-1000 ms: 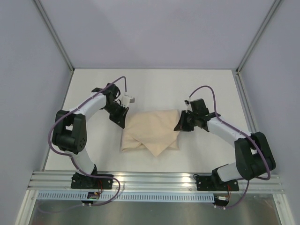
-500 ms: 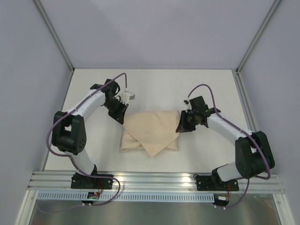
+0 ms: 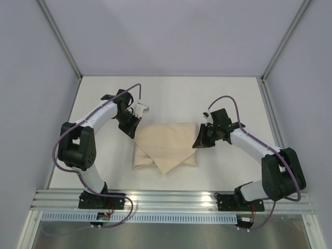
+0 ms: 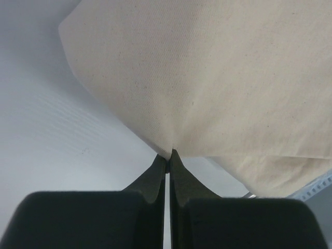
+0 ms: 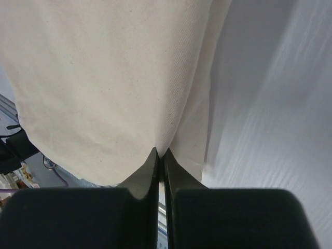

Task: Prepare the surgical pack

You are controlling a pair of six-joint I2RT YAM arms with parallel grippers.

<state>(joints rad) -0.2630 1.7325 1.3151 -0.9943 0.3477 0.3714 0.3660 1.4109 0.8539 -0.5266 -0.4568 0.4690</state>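
The surgical pack (image 3: 167,145) is a folded beige cloth bundle lying in the middle of the white table. My left gripper (image 3: 134,131) is at the bundle's far left corner, shut on the cloth (image 4: 207,78), which pinches into a crease at the fingertips. At the bundle's right edge my right gripper (image 3: 197,141) is shut on a fold of the same cloth (image 5: 104,78). What the bundle holds inside is hidden.
The white table (image 3: 171,98) is walled by grey panels on the left, back and right. An aluminium rail (image 3: 171,199) with both arm bases runs along the near edge.
The left gripper has stayed at the far left corner, shifting only slightly. The right gripper shifted a little along the right edge and holds a fold there. The front flap lies flatter.
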